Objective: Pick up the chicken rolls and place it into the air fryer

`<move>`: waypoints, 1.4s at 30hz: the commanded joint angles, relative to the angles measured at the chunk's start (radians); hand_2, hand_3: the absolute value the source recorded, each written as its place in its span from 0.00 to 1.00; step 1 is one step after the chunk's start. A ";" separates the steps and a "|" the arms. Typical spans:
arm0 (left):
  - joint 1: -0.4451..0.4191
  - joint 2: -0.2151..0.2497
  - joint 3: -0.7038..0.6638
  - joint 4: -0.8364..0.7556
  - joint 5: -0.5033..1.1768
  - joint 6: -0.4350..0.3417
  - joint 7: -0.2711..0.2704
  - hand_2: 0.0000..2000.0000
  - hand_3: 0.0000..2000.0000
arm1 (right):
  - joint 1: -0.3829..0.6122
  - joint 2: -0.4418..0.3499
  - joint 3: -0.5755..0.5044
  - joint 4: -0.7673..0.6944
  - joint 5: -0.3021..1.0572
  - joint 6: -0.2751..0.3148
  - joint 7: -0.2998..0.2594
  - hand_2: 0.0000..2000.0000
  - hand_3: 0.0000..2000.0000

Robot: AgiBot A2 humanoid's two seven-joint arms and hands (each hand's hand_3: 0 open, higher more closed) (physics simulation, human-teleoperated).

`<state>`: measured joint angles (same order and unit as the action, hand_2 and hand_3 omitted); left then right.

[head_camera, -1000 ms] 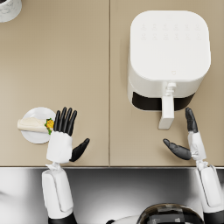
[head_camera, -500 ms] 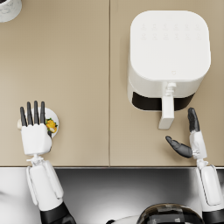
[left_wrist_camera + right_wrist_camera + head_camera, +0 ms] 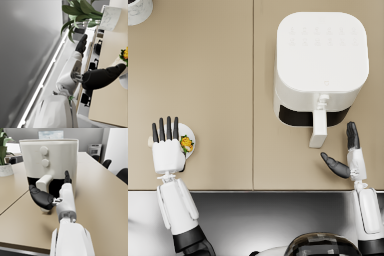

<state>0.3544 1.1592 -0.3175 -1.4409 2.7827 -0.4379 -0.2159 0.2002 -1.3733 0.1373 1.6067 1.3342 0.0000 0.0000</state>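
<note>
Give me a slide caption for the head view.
Left hand hovers over the plate of chicken rolls; right hand waits open beside the air fryer.

No words or numbers are showing anywhere. The air fryer (image 3: 320, 65) is only showing faint marks on top, too blurry to read.

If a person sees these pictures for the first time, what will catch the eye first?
The big white air fryer at the table's far right, its handle toward the robot, stands out first. Next, the left hand spread flat over a small plate with the chicken rolls near the table's front left edge.
</note>
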 commanded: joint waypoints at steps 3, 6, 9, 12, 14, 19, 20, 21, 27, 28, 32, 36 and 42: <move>0.034 -0.004 -0.019 0.059 0.000 0.003 -0.002 0.00 0.00 | 0.009 -0.007 -0.008 -0.003 0.000 0.000 0.000 0.00 0.00; 0.041 -0.002 -0.015 0.086 0.000 0.004 -0.003 0.00 0.00 | 0.013 -0.014 -0.015 -0.018 0.000 0.000 0.000 0.00 0.00; 0.044 0.001 0.005 0.133 0.000 0.009 -0.003 0.00 0.00 | 0.021 -0.020 -0.022 -0.012 0.000 0.000 0.000 0.00 0.00; 0.045 0.003 0.007 0.169 0.000 0.012 0.001 0.00 0.00 | 0.020 -0.025 -0.028 -0.025 0.000 0.000 0.000 0.00 0.00; 0.071 0.002 0.010 0.236 0.000 0.006 -0.001 0.00 0.00 | 0.020 -0.028 -0.031 -0.025 0.000 0.000 0.000 0.00 0.00; 0.111 0.001 0.017 0.352 0.000 0.030 -0.002 0.00 0.00 | 0.016 -0.034 -0.042 -0.018 0.000 0.000 0.000 0.00 0.00; 0.119 0.000 0.014 0.386 0.000 0.038 -0.004 0.00 0.00 | 0.016 -0.036 -0.043 -0.018 0.000 0.000 0.000 0.00 0.00; 0.122 -0.001 0.019 0.401 0.000 0.045 -0.005 0.68 0.16 | 0.016 -0.037 -0.049 -0.015 0.000 0.000 0.000 0.00 0.00; 0.162 0.000 0.041 0.393 0.000 0.183 0.069 1.00 1.00 | 0.026 -0.047 -0.042 -0.022 0.000 0.000 0.000 0.00 0.00; 0.161 0.002 0.044 0.366 0.000 0.250 0.110 1.00 1.00 | 0.030 -0.050 -0.027 -0.028 0.000 0.000 0.000 0.00 0.00; 0.142 0.008 0.084 0.187 0.000 0.370 0.187 1.00 1.00 | 0.036 -0.059 0.036 -0.068 0.000 0.000 0.000 0.00 0.00; 0.123 0.015 0.124 0.012 0.000 0.401 0.208 1.00 1.00 | 0.060 -0.073 0.058 -0.130 0.000 0.000 0.000 0.00 0.00; 0.127 0.021 0.194 -0.159 0.000 0.405 0.215 1.00 1.00 | 0.112 -0.097 0.084 -0.309 0.000 0.000 0.000 0.00 0.00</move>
<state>0.4568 1.1850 -0.1491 -1.5229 2.7822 -0.0323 -0.0006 0.2799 -1.4625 0.2098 1.3582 1.3339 0.0000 0.0000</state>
